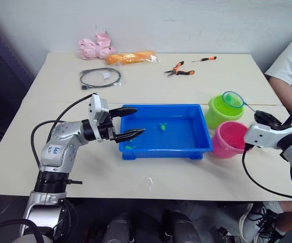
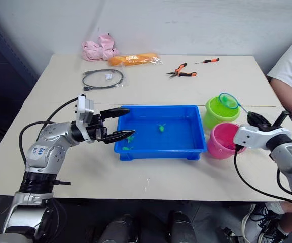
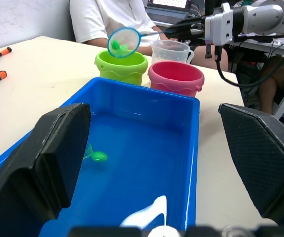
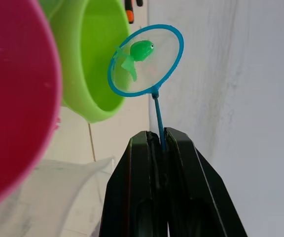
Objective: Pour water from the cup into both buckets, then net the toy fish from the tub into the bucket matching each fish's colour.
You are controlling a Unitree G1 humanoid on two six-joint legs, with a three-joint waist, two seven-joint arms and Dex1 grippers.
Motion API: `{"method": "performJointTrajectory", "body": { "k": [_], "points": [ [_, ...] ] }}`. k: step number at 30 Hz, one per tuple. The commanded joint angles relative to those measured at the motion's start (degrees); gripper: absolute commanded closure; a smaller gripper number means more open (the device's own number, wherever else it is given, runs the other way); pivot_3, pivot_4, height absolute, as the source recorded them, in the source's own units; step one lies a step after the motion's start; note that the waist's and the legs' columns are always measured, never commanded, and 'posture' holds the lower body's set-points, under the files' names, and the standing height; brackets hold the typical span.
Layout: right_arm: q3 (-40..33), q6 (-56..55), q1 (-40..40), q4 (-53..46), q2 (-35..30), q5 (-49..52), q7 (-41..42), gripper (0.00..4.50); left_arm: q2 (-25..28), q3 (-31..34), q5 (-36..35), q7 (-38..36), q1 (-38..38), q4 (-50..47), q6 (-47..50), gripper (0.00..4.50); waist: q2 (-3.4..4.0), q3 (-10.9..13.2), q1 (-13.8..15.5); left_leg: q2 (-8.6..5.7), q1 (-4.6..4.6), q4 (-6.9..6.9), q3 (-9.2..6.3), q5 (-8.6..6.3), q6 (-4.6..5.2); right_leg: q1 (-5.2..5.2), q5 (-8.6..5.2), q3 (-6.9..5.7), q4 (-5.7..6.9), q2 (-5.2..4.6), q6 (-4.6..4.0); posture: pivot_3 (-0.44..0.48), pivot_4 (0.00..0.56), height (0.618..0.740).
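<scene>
Now | right gripper (image 4: 160, 143) pinches net (image 4: 146, 60) stick | left gripper (image 1: 131, 122) agape, empty

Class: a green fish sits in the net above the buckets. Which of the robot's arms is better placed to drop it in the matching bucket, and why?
The right. Its tool grips the net with a green fish by the green bucket. The left tool hangs open at the tub's left end.

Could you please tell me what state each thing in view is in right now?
Left claw: open, empty, at the tub's end.
Right claw: shut on the net's handle.
Net: holds a green fish, over the green bucket.
Pink bucket: upright.
Tub: holds water and green fish.
</scene>
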Motion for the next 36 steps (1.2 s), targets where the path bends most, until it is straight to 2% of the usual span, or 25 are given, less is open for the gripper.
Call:
{"method": "performJointTrajectory", "body": {
  "k": [1,7,10,16,19,21,32,36],
  "points": [
    [-3.0,0.3,0.6,-2.2,0.0,-0.2,0.0,4.50,0.0,0.6,-0.7,0.2,0.0,-2.5,-0.6,0.04,0.00,0.0,0.0,0.00,0.00,0.00,0.00,0.00,0.00,0.00,0.00,0.01,0.00,0.00,0.00,0.000,0.150,0.740],
    [-4.6,0.3,1.2,-2.2,0.4,0.8,0.8,4.50,0.0,0.3,-0.6,-0.1,-0.2,-2.2,-0.7,0.04,0.00,0.0,0.0,-0.01,0.00,0.01,0.00,0.01,0.00,0.00,0.00,0.02,0.02,0.00,0.00,0.000,0.150,0.740],
    [-3.2,-1.3,0.7,-2.2,0.0,1.1,2.4,4.50,-0.2,0.5,-0.6,0.2,-0.3,-1.9,-0.8,0.04,0.00,0.0,0.0,-0.02,0.01,0.01,0.01,0.02,0.01,0.00,0.00,0.02,0.06,-0.01,0.00,0.000,0.150,0.740],
    [-3.7,-2.0,1.0,-2.3,0.0,0.4,2.0,4.50,-0.4,0.5,-0.6,0.3,-0.5,-1.8,-0.8,0.04,0.00,0.0,-0.1,-0.02,0.03,0.02,0.00,0.04,-0.02,0.00,0.00,0.03,0.09,0.00,0.00,0.000,0.150,0.740],
    [-6.9,0.2,0.1,0.4,-0.2,0.5,-0.3,4.50,-0.4,0.6,-0.6,0.4,-0.5,-1.7,-0.8,0.04,0.00,0.0,-0.1,-0.02,0.04,0.02,0.00,0.05,-0.02,0.00,0.00,0.04,0.10,-0.01,0.00,0.000,0.150,0.740],
    [-5.1,-2.0,1.3,-1.0,-0.5,0.6,1.7,4.50,-0.6,0.8,-0.8,0.6,-0.3,-1.8,-0.7,0.04,0.00,0.0,0.0,-0.05,0.04,0.02,0.00,0.06,0.00,0.00,0.00,0.04,0.11,-0.03,0.00,0.000,0.150,0.740],
    [-7.2,-0.3,1.6,-0.6,0.8,0.7,1.3,4.50,-0.9,0.2,-0.5,0.5,-0.2,-2.0,-1.0,0.04,0.00,0.0,-0.3,-0.04,0.06,0.02,-0.01,0.09,-0.01,0.00,0.00,0.07,0.17,-0.02,0.00,0.000,0.150,0.740],
    [-7.9,-2.0,1.1,-1.7,1.6,4.5,2.7,4.50,-0.9,0.2,-0.6,0.5,0.0,-2.2,-0.8,0.04,0.00,0.0,-0.3,-0.06,0.06,0.02,0.00,0.10,0.01,0.00,0.00,0.07,0.18,-0.03,0.00,0.000,0.150,0.740]
  ]
}}
